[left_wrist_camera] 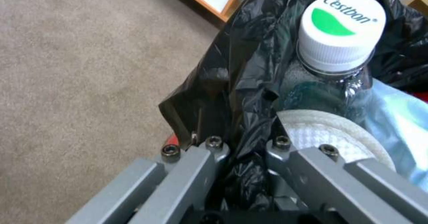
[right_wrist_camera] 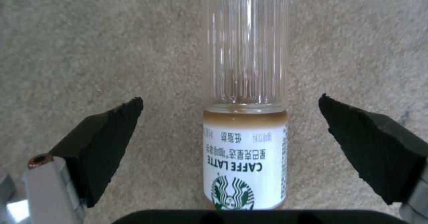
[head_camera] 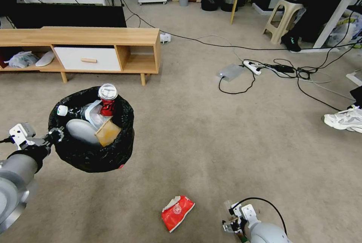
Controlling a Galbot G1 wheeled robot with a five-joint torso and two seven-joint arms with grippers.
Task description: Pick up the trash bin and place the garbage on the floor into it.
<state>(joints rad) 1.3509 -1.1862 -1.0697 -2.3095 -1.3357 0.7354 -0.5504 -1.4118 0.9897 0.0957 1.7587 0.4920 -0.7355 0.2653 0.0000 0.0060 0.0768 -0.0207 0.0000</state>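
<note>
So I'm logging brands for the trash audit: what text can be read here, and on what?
"Cestbon": white cap of the bottle in the trash bin.
"CAFFE LATTE", upside down: label of the coffee bottle between the right tool's open fingers.
Chinese print above it: "星巴克" (Starbucks) and "低脂肪" (low fat).
Red carton: logo unreadable.

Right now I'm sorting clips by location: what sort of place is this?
Probably a lived-in room doubling as a lab: carpeted floor, a low wooden TV cabinet, and a power strip with loose cables.
</note>
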